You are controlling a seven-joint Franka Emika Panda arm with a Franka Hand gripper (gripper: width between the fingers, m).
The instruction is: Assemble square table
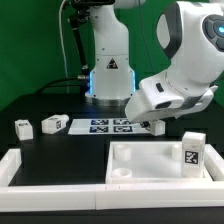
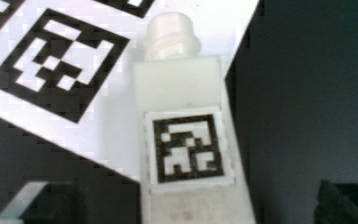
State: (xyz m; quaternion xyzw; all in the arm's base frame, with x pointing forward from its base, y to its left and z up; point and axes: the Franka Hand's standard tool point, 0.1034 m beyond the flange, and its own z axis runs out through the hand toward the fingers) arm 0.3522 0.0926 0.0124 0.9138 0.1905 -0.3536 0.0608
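Beneath the wide-open, empty claw [image 2: 185, 203], a smooth white table leg [image 2: 179, 120] with round peg and printed tag lies at the edge of the marker board [image 2: 51, 60]; the square slab [image 1: 150, 168] rests on the black tabletop [image 1: 70, 142].

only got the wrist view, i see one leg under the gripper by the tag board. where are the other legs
observer: A far-left leg and a second leg sit at the exterior view's left, apart from the marker board.
operator: any more
observer: An upright leg stands at the table top's end, on the exterior view's right.
operator: where's that top from me
observer: Nearer the exterior camera than the gripper, beside the white rail.
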